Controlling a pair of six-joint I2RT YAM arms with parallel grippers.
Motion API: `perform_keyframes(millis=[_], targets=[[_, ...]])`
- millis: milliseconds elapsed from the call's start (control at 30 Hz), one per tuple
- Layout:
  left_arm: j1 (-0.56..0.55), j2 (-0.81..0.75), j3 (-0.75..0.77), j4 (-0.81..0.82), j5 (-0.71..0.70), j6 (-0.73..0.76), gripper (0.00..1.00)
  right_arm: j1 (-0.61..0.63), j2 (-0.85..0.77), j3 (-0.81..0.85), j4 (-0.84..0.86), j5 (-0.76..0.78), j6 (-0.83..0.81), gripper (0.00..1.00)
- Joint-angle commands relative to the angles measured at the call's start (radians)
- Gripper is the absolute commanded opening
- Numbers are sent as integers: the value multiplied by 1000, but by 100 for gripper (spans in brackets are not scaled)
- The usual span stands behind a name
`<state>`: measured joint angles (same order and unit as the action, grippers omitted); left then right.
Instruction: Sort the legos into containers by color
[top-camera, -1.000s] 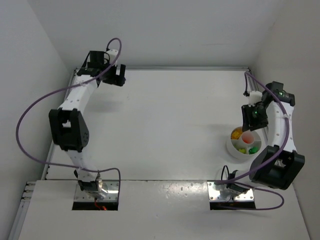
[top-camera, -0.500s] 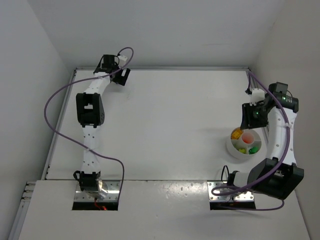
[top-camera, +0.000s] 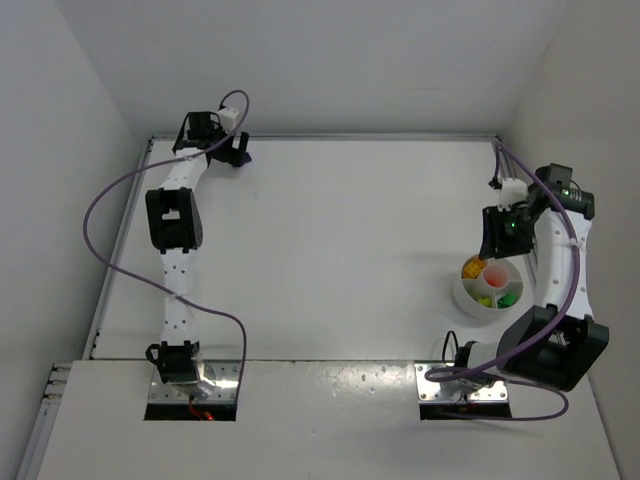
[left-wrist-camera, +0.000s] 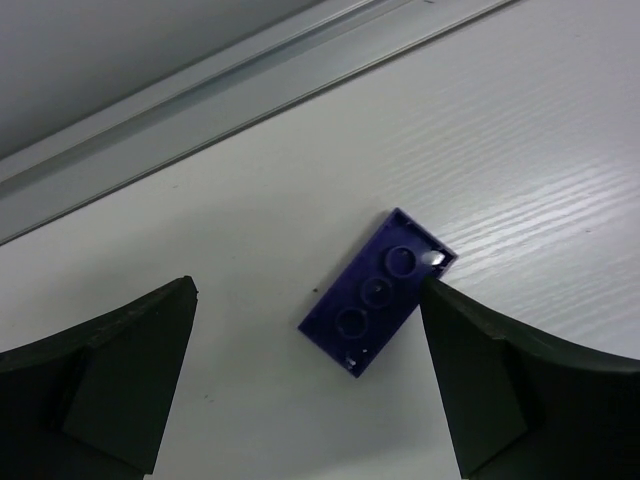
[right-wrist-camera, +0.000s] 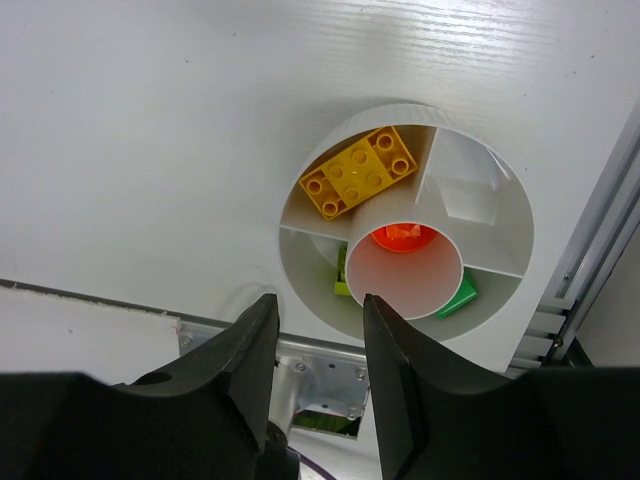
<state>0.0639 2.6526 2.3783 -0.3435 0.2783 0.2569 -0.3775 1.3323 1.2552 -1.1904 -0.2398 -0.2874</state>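
Observation:
A dark blue lego (left-wrist-camera: 378, 292) lies underside up on the table near the back rail. My left gripper (left-wrist-camera: 307, 290) is open around it, and the right fingertip (left-wrist-camera: 440, 300) is at the brick's corner. In the top view the left gripper (top-camera: 237, 153) is at the far back left, and a bit of the brick shows by its fingers. My right gripper (right-wrist-camera: 318, 300) is open and empty, hovering above the round white dish (right-wrist-camera: 395, 108). The dish holds a yellow lego (right-wrist-camera: 358, 172), a red-orange one (right-wrist-camera: 403, 236) in the centre tube, a lime one (right-wrist-camera: 341, 275) and a green one (right-wrist-camera: 458, 296).
The dish (top-camera: 462, 300) stands near the right wall, with my right gripper (top-camera: 497, 240) just behind it. A metal rail (left-wrist-camera: 200, 110) runs along the table's back edge close to the blue lego. The arm base plates sit at the near edge.
My left arm has stretched out straighter along the left side, its gripper staying at the back left corner and coming down toward the table. My right gripper has barely moved above the dish.

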Motion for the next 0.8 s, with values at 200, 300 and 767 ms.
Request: perform_keyframes(millis=[200, 300, 767], targets=[[-19, 18, -14, 0, 183, -4, 99, -3, -1, 13, 2, -18, 8, 41], [-29, 18, -37, -12, 183, 19, 96, -3, 8, 13, 2, -18, 8, 41], [-79, -76, -94, -175, 49, 182, 46, -3, 8, 23, 11, -36, 8, 41]])
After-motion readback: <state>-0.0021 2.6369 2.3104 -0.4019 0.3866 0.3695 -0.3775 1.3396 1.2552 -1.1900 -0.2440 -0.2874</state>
